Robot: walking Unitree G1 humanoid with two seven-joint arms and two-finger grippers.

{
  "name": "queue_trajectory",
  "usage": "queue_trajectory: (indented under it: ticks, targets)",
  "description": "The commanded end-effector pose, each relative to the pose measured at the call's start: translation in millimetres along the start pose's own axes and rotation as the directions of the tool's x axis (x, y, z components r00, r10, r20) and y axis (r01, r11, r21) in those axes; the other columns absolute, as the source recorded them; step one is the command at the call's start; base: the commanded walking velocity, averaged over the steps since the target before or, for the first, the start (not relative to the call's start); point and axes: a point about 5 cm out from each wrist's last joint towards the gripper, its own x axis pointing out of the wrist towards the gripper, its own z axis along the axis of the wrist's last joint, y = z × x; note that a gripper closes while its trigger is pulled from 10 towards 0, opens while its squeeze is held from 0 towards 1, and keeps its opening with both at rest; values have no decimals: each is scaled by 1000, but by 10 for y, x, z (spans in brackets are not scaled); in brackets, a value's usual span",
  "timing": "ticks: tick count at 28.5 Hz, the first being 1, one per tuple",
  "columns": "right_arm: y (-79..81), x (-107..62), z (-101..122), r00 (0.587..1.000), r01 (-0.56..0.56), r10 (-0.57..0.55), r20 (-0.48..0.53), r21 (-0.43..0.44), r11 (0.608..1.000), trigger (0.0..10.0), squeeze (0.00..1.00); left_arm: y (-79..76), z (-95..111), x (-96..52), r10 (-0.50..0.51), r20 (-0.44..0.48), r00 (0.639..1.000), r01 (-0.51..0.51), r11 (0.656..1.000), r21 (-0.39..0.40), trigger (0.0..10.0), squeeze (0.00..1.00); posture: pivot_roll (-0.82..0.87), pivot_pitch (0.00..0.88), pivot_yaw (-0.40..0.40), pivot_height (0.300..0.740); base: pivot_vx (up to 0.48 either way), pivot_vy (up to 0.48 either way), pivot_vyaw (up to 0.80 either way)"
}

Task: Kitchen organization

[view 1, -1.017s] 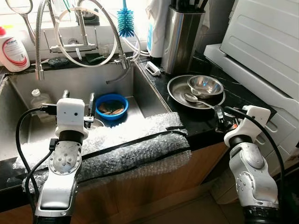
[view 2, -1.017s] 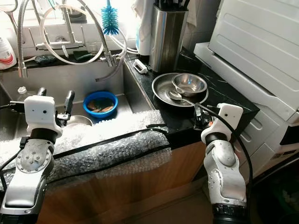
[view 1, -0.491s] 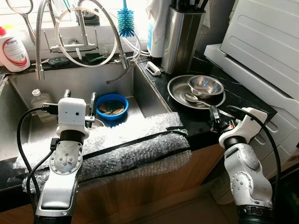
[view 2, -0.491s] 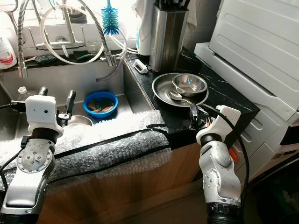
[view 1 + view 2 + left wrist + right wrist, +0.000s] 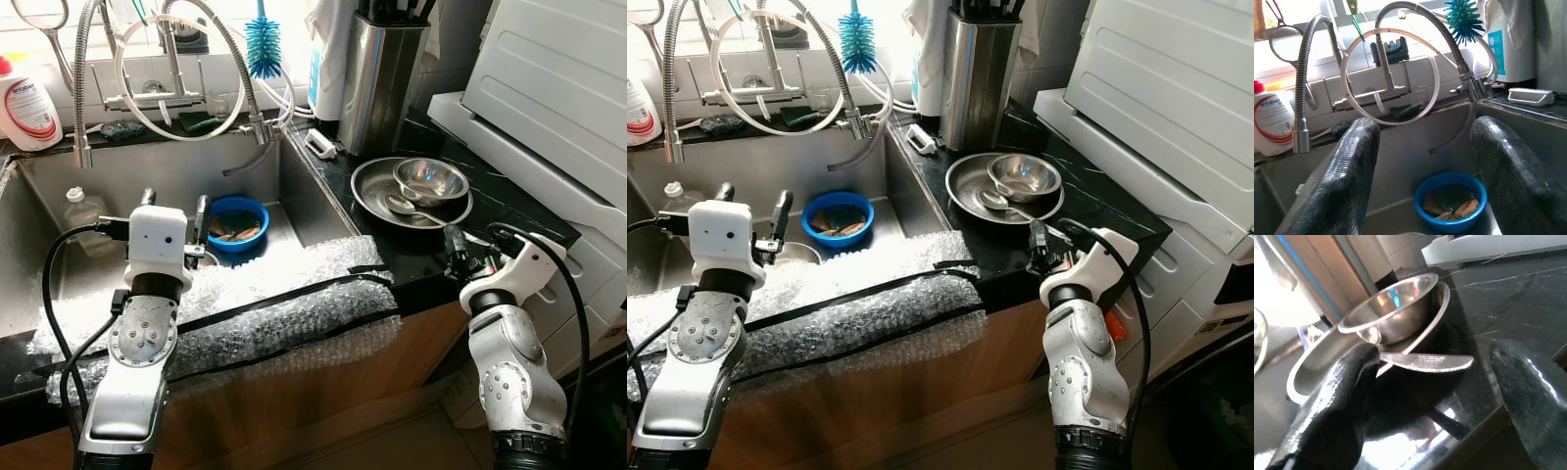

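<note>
On the black counter lies a round steel plate (image 5: 372, 196) holding a small steel bowl (image 5: 429, 179) and a spoon (image 5: 409, 208) whose handle juts over the plate's near rim. My right gripper (image 5: 458, 250) hovers at the counter's front edge just short of that handle, open and holding nothing. In the right wrist view the spoon handle (image 5: 1425, 361) lies ahead, between the two fingers (image 5: 1342, 396). A blue bowl (image 5: 235, 221) with scraps sits in the sink (image 5: 294, 196). Open and holding nothing, my left gripper (image 5: 174, 201) hangs over the sink, short of the blue bowl (image 5: 1449, 200).
Bubble wrap (image 5: 274, 294) covers the sink's front edge. A steel knife block (image 5: 382, 78) stands behind the plate, and a white appliance (image 5: 549, 108) fills the right. Spring faucet and hoses (image 5: 176, 69), a blue brush (image 5: 263, 44) and a soap bottle (image 5: 27, 103) line the back.
My right wrist has turned, and its fingers have edged left toward the plate and spoon. The left gripper has shifted slightly right over the sink.
</note>
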Motion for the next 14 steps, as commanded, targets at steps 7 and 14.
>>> queue_trajectory:
  ticks: [7, 14]
  targets:
    - [-20, 33, 7, 1000, 26, -27, 14, 60, 998, 4000, 0, -21, 24, 24, -20, 17, 1000, 19, 999, 32, 10000, 0, -33, 17, -62, 727, 0, 0, 0]
    - [-38, 47, -51, 999, 35, -35, -13, 68, 997, 10000, 0, -34, 23, 26, -30, 20, 999, 29, 999, 44, 10000, 0, -34, 15, -61, 727, 0, 0, 0]
